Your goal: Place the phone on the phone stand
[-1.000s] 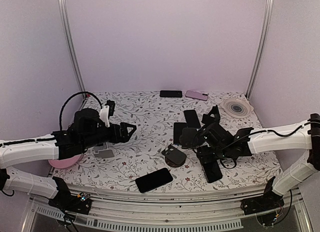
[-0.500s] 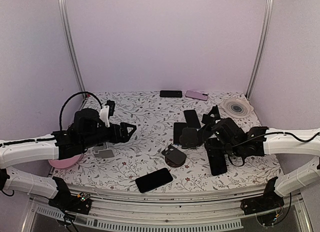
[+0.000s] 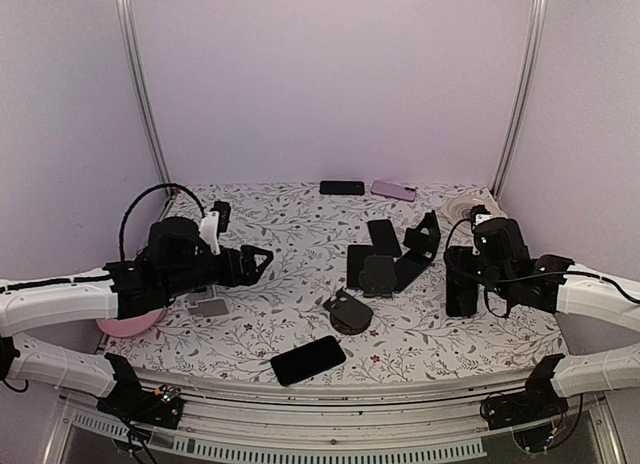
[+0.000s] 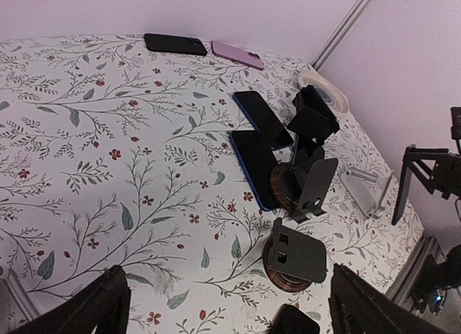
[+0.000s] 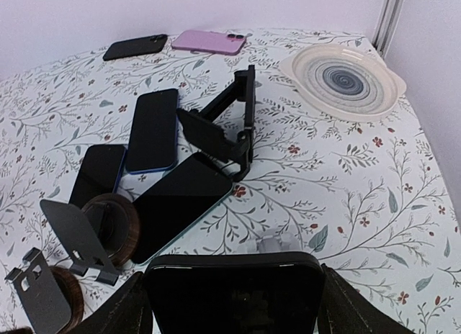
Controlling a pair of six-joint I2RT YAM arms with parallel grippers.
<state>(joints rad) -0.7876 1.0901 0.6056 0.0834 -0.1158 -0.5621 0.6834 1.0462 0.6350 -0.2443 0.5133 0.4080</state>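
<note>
My right gripper [image 3: 468, 276] [image 5: 234, 311] is shut on a black phone [image 5: 232, 285] [image 3: 458, 292], gripped across its width and lifted above the table's right side. A black folding phone stand [image 5: 229, 134] [image 3: 421, 244] stands ahead of it. Two stands with round wooden bases and grey plates sit further left, one [image 3: 378, 274] [image 4: 311, 184] beside flat phones and the other [image 3: 347, 311] [image 4: 295, 256] nearer the front. My left gripper [image 3: 256, 261] [image 4: 230, 312] hovers open and empty over the table's left half, facing those stands.
Flat phones lie near the stands [image 3: 383, 236] [image 3: 358, 264], one at the front [image 3: 308, 359], and a black [image 3: 342, 187] and a pink one [image 3: 393, 190] at the back. A striped plate [image 3: 475, 214] sits back right, a pink bowl [image 3: 130, 324] at left.
My right arm has carried the phone to the right and back, away from the wooden-base stands, tilting it up. The left arm has not moved.
</note>
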